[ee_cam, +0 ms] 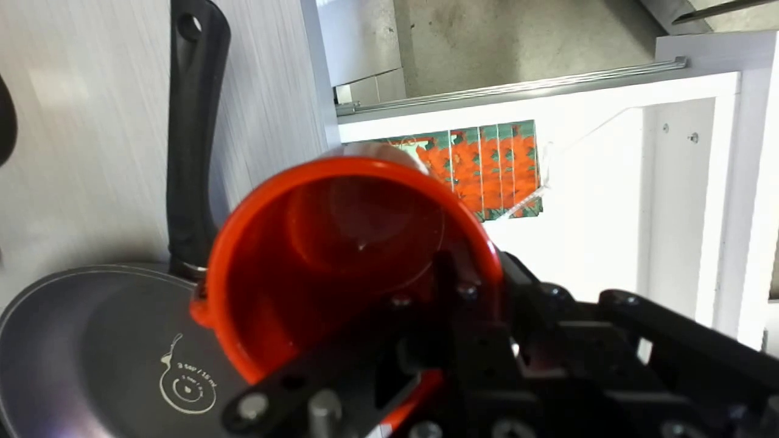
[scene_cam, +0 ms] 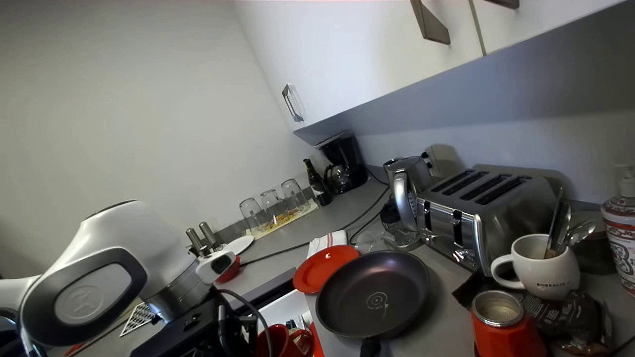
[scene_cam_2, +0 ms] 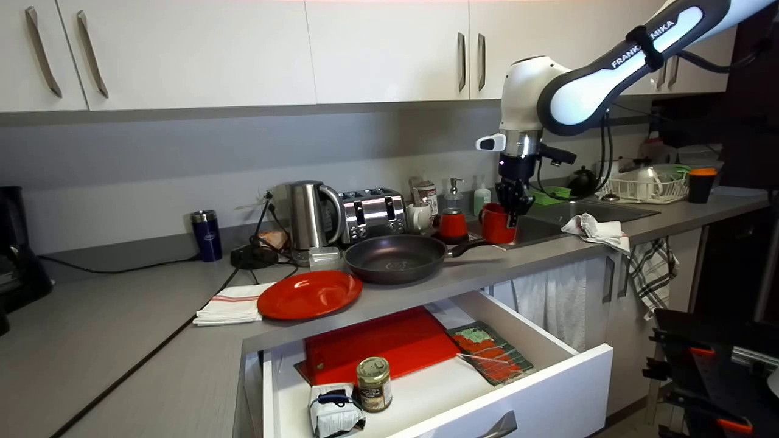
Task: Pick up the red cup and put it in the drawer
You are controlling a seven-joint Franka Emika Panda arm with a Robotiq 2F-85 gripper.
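Now the gripper [scene_cam_2: 513,213] is pinching the red cup [scene_cam_2: 496,226], apparently by one side; this lopsided hold is risking a drop outside the drawer [scene_cam_2: 548,400].

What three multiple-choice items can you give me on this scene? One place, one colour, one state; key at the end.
1. Where is the gold-topped jar?
A) In the sink
B) In the drawer
C) On the toaster

2. What colour is the plate beside the frying pan?
A) Blue
B) White
C) Red

3. What state is the pincer in?
A) Closed on the red cup
B) Wide open, holding nothing
C) Closed on the kettle's handle

1: B, an exterior view shows the jar standing inside the pulled-out drawer.
2: C, the plate shows red in both exterior views.
3: A, the wrist view shows it gripping the cup at one side.
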